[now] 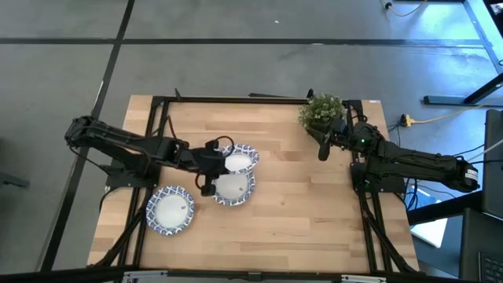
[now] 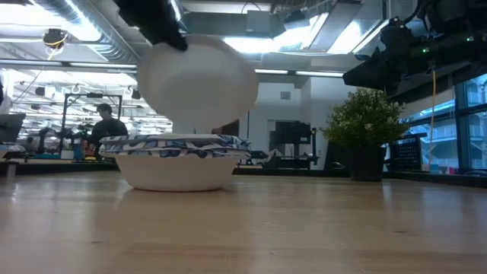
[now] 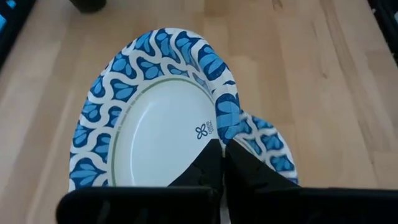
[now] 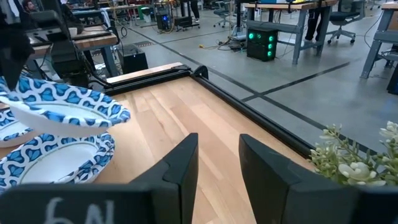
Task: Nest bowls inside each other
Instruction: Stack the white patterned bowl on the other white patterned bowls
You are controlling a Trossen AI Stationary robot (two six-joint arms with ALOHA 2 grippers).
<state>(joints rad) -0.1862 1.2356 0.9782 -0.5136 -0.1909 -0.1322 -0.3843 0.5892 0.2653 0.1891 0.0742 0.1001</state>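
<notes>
— Wooden surface [image 1: 314, 204]; where's your bowl?
— Lifted bowl [image 3: 161, 124] hangs over the stack [image 1: 233, 189]. Left fingers [image 3: 222, 163] pinch its rim shut; it looks light and bendy. Right fingers [image 4: 217, 168] wait part-open, empty.

Light wood table [image 1: 299, 212] in black frame, on grey concrete floor [image 1: 236, 63] with dark seams. Beyond: open workshop, ceiling strip lights [image 2: 46, 53], workbenches [image 4: 298, 12], seated person [image 2: 106, 125] far left, possibly at a desk.
</notes>
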